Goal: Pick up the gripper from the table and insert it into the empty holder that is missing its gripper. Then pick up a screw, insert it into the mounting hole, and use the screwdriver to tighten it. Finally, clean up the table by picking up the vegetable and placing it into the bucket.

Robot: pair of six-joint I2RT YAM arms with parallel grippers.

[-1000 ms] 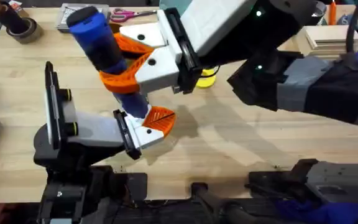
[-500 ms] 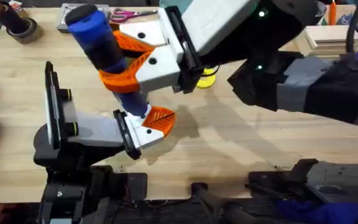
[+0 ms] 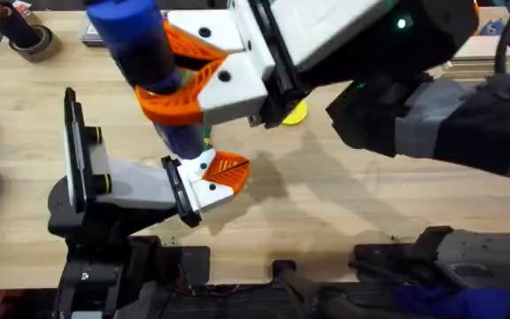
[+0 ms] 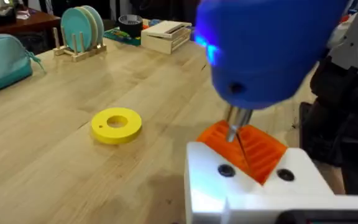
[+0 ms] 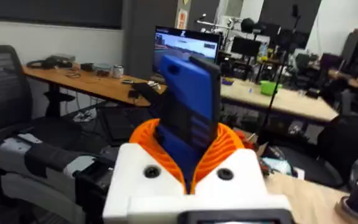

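Overhead: right gripper (image 3: 180,84) clamped on screwdriver (image 3: 140,49), tip below the gripper (image 3: 228,168); likely rigid, top-heavy; grasp mid-barrel; left gripper state undeterminable.

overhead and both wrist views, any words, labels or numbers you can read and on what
None can be read.
The monitor behind the screwdriver shows a picture, its text too blurred.
A small orange sign on the pillar above it is too small to read.
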